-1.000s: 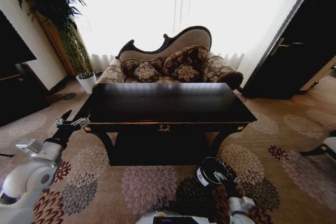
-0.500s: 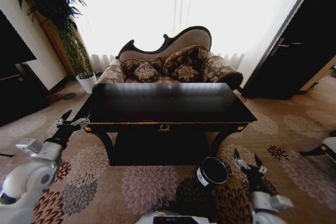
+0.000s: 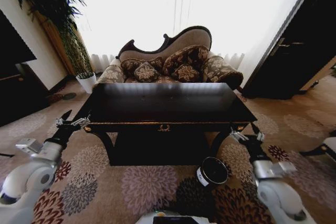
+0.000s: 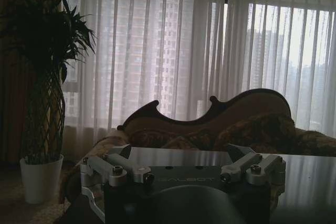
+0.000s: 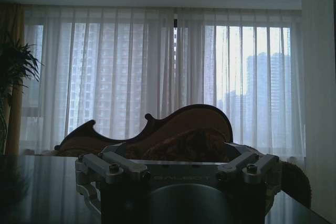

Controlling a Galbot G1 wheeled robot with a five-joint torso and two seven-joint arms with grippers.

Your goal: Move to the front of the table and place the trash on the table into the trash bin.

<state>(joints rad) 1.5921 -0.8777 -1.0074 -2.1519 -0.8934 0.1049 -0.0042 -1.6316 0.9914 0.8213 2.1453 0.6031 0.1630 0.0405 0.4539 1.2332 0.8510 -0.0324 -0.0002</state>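
The dark glossy table point(image 3: 168, 103) stands straight ahead, its top reflecting the window. The trash is out of view. The round dark trash bin point(image 3: 211, 171) with a white label stands on the carpet below the table's front right. My left gripper point(image 3: 72, 120) is open beside the table's front left corner. At the front right corner my right gripper point(image 3: 245, 134) is open, above and to the right of the bin. Both hold nothing. The left wrist view shows the left gripper point(image 4: 184, 170) above tabletop level, and the right wrist view shows the right gripper point(image 5: 178, 170) likewise.
An ornate sofa point(image 3: 168, 61) with patterned cushions stands behind the table under bright curtained windows. A tall plant in a white pot point(image 3: 86, 81) is at the back left. Dark furniture point(image 3: 16, 82) lines the left wall and a dark door point(image 3: 294, 51) the right. Flowered carpet surrounds the table.
My right arm has swung from over the bin out to the right and up to the table's front right corner. The left arm has not moved.
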